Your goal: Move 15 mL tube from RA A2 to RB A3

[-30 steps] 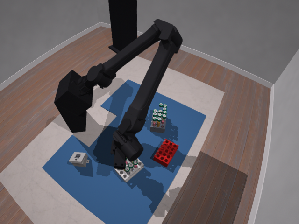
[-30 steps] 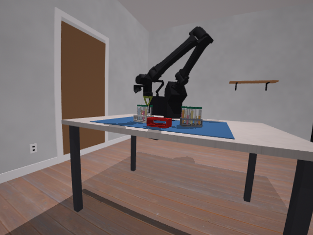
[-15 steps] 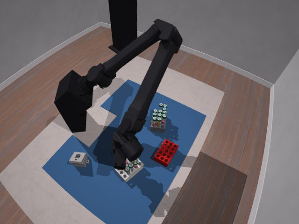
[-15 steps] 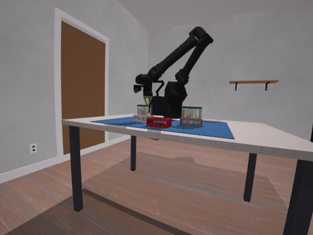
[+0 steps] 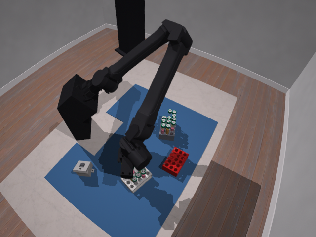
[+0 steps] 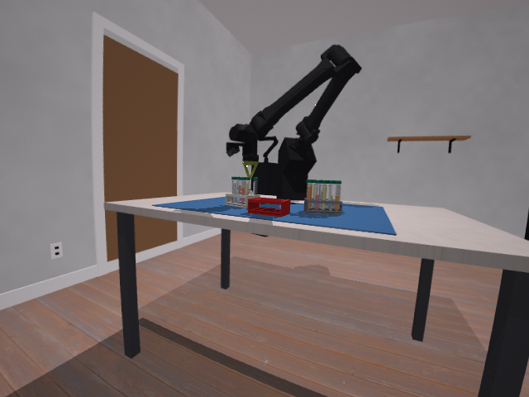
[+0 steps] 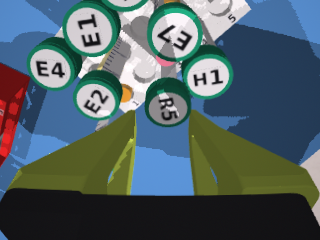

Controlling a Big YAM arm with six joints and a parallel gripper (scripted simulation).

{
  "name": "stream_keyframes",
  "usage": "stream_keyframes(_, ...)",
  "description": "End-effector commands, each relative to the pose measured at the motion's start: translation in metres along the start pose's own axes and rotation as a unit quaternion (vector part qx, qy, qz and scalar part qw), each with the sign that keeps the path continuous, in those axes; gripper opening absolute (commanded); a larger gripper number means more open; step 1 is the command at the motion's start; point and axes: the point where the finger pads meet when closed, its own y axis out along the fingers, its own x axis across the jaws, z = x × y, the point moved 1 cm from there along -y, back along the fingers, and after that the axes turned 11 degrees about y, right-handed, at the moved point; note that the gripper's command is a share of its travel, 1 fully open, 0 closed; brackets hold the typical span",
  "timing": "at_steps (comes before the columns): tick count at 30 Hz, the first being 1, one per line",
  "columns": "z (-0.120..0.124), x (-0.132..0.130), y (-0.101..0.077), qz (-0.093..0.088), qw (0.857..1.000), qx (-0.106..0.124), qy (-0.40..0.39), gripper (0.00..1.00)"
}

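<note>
In the wrist view the tube capped R5 (image 7: 168,102) stands upright in the front row of the white rack RB (image 5: 138,181). My gripper (image 7: 162,119) hangs right over it, with one olive finger on each side of the cap and a thin gap on both sides, so the fingers are open and not pressing it. The grey rack RA (image 5: 167,127) holds several green-capped tubes further back.
The empty red rack QR (image 5: 175,161) stands between the two other racks, to the right of RB. The DONE button box (image 5: 82,167) sits on the blue mat left of RB in the top view. The arm's links tower over the mat.
</note>
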Motion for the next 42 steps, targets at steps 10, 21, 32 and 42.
stream_keyframes(10, -0.012, 0.009, -0.044, -0.009, 1.000, -0.017, -0.012, 0.30)
stream_keyframes(21, -0.012, 0.011, -0.069, -0.009, 1.000, -0.018, -0.013, 0.30)
stream_keyframes(32, 0.009, 0.008, -0.066, 0.001, 0.998, -0.003, -0.066, 0.00)
stream_keyframes(42, 0.034, 0.029, -0.062, -0.001, 0.972, -0.006, -0.235, 0.00)
